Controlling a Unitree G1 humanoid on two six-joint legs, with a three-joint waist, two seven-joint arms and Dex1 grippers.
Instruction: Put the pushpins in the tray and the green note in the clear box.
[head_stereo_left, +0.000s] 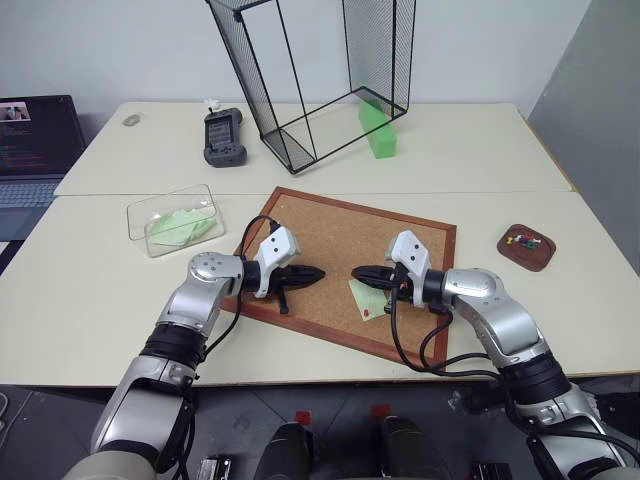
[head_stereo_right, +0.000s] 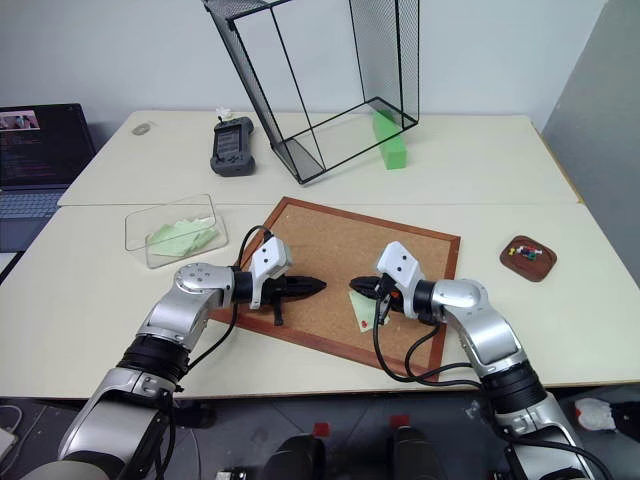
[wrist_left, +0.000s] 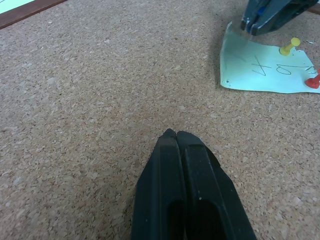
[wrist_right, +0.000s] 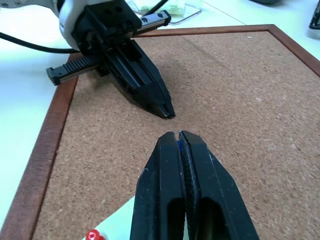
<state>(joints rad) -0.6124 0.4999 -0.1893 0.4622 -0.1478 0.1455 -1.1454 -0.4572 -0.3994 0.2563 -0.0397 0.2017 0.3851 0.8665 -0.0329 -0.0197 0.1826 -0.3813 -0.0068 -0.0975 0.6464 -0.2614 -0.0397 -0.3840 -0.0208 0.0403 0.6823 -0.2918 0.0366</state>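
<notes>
Over the corkboard, your right gripper is clenched on a blue pushpin; your left gripper is clenched empty. The green note lies near the board's front edge, with red and yellow pins in it.

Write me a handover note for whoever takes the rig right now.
Left pincer: shut, empty, over the corkboard.
Right pincer: shut above the green note's corner, a blue sliver between its tips, probably the blue pushpin.
Green note: on the corkboard, with a yellow pin and the red pushpin in it.
Done: some pins lie in the tray; green paper lies in the clear box.
Left: tray the blue pushpin, pull and tray the rest, box the note.
</notes>
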